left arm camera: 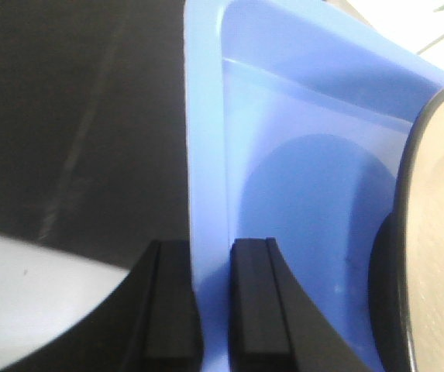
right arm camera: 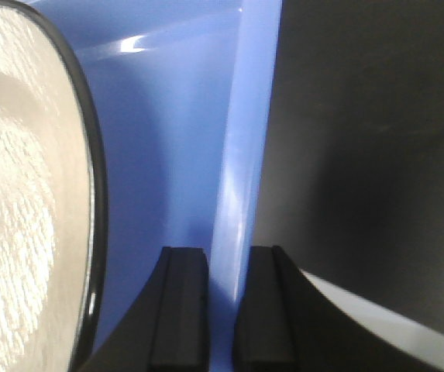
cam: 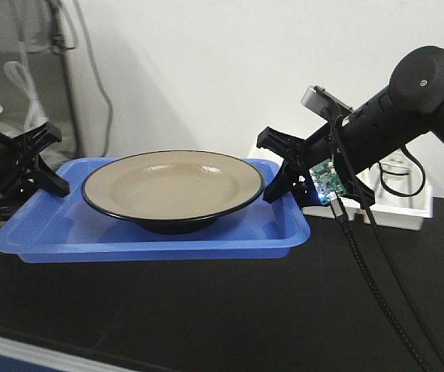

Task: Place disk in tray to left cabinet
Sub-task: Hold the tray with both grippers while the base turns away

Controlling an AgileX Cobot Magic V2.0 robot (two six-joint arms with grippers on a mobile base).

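**Blue tray being clamped at both ends**

In the foreground, a bright blue rectangular plastic tray (cam: 167, 236) is being held above a flat black surface (cam: 206, 310). A round glossy tan plate with a thin black rim (cam: 171, 186) is being held inside the tray, at its middle. The tray's left end wall is being clamped by the left hand (cam: 55, 159), with one finger set inside the wall and one outside. The right end wall is being clamped likewise by the right hand (cam: 272, 169). Farther back, a small white plastic bin (cam: 407, 205) is being partly hidden by the black right arm.

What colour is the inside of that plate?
Glossy tan, with a thin black rim; the front-facing view shows the disk best.
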